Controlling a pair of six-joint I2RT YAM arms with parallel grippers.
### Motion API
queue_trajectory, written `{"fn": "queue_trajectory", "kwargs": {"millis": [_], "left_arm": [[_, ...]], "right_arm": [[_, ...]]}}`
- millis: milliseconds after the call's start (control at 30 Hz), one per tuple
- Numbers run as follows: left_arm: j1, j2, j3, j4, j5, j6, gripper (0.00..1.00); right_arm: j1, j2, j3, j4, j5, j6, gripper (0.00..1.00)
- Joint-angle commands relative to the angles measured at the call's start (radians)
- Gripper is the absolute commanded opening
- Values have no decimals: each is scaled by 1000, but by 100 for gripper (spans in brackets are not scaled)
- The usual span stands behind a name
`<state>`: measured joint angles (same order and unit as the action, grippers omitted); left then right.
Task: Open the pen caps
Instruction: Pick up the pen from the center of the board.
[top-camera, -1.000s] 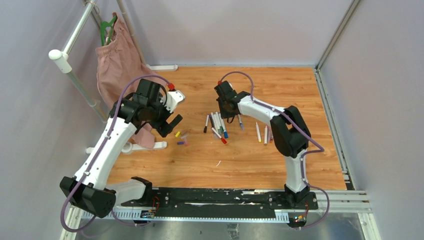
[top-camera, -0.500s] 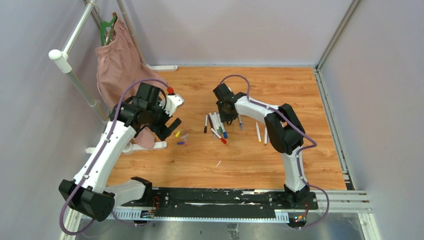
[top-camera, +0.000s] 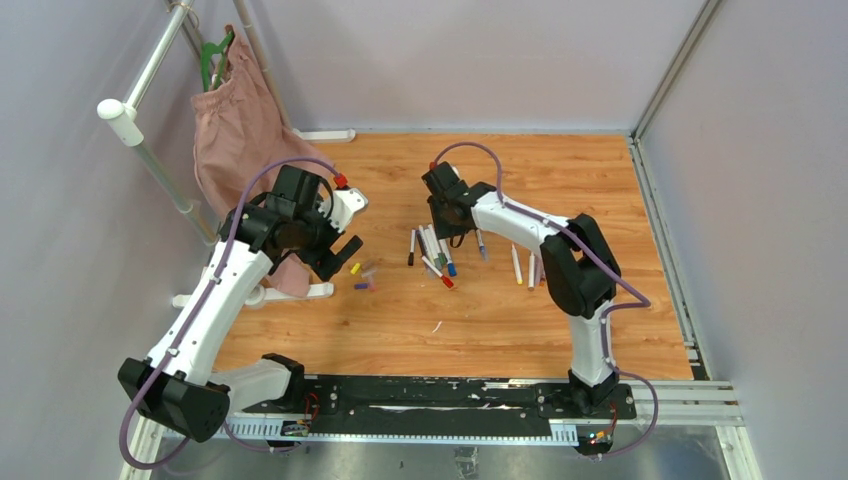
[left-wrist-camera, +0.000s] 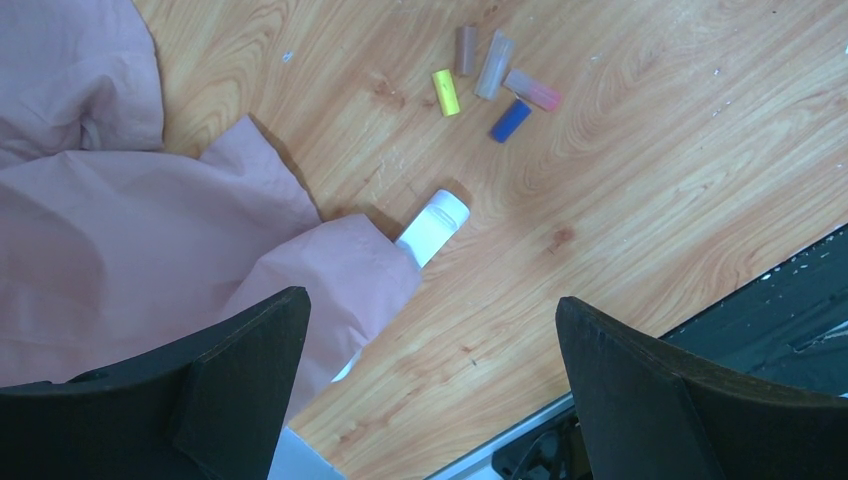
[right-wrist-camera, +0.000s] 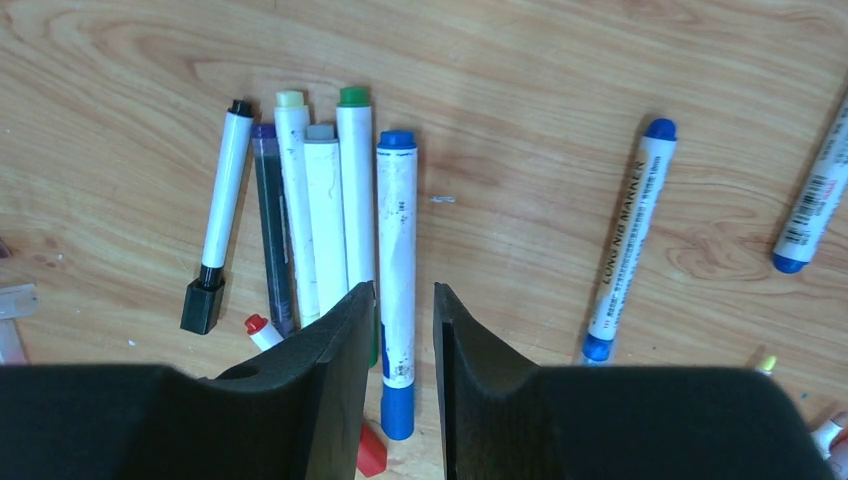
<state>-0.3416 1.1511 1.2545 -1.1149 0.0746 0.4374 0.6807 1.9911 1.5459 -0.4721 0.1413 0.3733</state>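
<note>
My left hand (left-wrist-camera: 430, 305) hangs released, jaws wide, over the pink cloth (left-wrist-camera: 120, 250) at the left of the desk (left-wrist-camera: 640, 200). Loose pen caps (left-wrist-camera: 494, 66) lie on the wood just beyond it. Further right, my right hand (right-wrist-camera: 404, 300) is parted only a little and grasps nothing I can see, straddling the blue-capped marker (right-wrist-camera: 397, 230) in the row of pens. I'd come down square on its white barrel, clear of the neighbouring pen, clamp firmly, and leave the blue cap (right-wrist-camera: 397, 412) exposed for pulling.

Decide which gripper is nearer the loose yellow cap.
Left. The left gripper hovers open just beside the yellow cap; the right gripper sits over the pen cluster, well away.
</note>
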Motion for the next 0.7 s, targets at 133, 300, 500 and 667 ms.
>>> {"fn": "queue_trajectory", "kwargs": {"millis": [133, 300, 500, 667], "left_arm": [[3, -17, -1, -15, -22, -3, 100], [3, -18, -7, -15, -23, -2, 100], [3, -13, -10, -15, -17, -4, 100], [3, -5, -8, -13, -2, -10, 100]], "right_arm": [[18, 71, 1, -30, 17, 7, 33], [16, 104, -5, -33, 19, 2, 33], [15, 116, -55, -34, 48, 2, 33], [0, 122, -63, -34, 40, 18, 32]]}}
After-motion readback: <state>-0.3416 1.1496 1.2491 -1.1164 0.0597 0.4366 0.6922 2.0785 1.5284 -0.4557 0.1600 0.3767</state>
